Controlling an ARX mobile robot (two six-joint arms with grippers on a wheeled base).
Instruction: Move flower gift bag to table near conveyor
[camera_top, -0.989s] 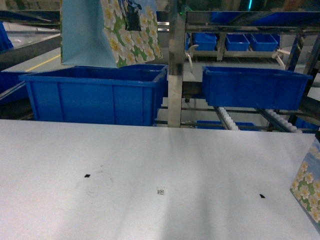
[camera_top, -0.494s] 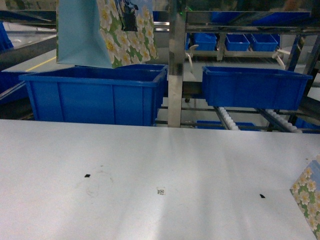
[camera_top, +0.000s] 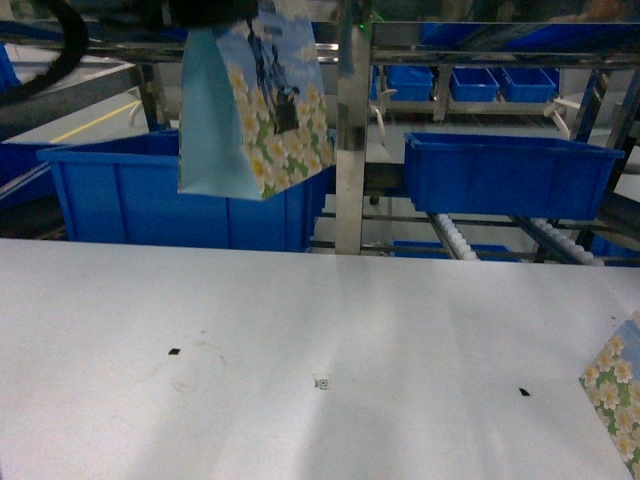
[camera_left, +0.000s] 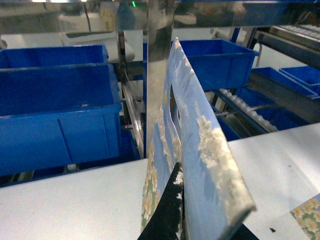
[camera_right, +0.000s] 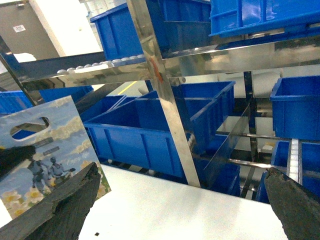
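Nearest you, the right gripper (camera_right: 185, 210) gapes wide, holding nothing, above the white table (camera_top: 320, 340). Your left gripper (camera_left: 172, 210) pinches the flower gift bag (camera_top: 252, 110) by its top, so it hangs clear of the table, light-blue side and daisy face showing, before the blue bin (camera_top: 120, 190) and conveyor (camera_top: 352, 120).

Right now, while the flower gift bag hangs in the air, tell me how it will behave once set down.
The flower gift bag hangs with flat, uncreased panels, so it is probably stiff paper and light. It narrows toward the top and looks empty, so it may tip once released on the table. The left end effector pinches one edge only, so it could swing.
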